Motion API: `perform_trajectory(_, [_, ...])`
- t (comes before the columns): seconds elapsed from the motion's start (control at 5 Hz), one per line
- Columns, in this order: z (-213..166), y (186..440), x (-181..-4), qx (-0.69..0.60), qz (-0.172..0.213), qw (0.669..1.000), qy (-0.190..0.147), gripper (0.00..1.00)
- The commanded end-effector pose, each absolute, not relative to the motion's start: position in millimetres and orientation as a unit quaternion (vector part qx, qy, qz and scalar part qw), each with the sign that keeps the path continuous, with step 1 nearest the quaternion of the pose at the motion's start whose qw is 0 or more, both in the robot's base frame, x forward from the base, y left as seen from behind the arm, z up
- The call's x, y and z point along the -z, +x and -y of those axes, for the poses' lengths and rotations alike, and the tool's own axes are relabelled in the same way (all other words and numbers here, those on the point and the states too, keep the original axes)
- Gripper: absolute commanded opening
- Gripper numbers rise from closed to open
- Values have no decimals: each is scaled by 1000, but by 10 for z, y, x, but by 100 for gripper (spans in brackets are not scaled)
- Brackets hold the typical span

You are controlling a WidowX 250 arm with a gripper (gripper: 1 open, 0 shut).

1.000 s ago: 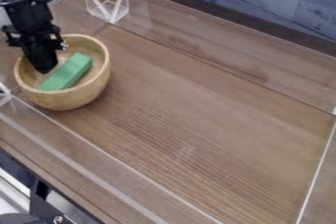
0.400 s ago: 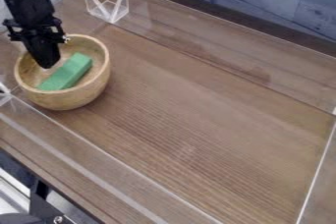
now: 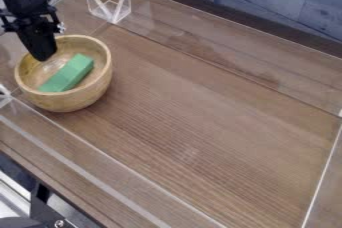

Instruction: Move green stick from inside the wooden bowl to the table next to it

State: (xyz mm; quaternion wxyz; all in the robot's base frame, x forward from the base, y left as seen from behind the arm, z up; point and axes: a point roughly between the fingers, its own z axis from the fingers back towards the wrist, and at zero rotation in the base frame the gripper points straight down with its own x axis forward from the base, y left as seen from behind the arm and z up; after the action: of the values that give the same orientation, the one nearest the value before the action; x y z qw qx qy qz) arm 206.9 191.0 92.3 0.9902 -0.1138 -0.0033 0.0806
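The black tool (image 3: 44, 54) hangs at the far left of the desk (image 3: 214, 102), pointing steeply down with its jaws drawn together to a narrow tip and nothing between them. Directly beneath that tip sits the wooden bowl (image 3: 88, 90), round and light tan with a thick rim, its back rim partly hidden behind the tool's dark body. The green stick (image 3: 67, 75) lies inside the bowl, just below and slightly to the right of the tool's tip, resting flat but slanted against the bowl's inner slope, with one end reaching up toward the right rim and the other down toward the bowl's floor. The tip appears to stand above and to the left of the stick, with a gap between them. To the right of the tool and bowl the dark brown wood-grain surface stretches away, and the patch just beside the bowl holds no green block. Behind and to the right of the tool, a small clear acrylic bracket (image 3: 110, 7) stands at the corner where the clear acrylic walls (image 3: 241, 27) meet; those walls run along the desk's far side and continue round its near edges.
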Motion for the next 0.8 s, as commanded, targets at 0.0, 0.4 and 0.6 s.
perform_trajectory(0.0, [-1943, 2116, -1060, -75, 30, 992, -92, 0])
perform_trajectory(0.4, [-1787, 2120, -995, -70, 29, 993, -93, 0])
perform_trajectory(0.6, [-1659, 2124, -1005, -71, 29, 993, -94, 0])
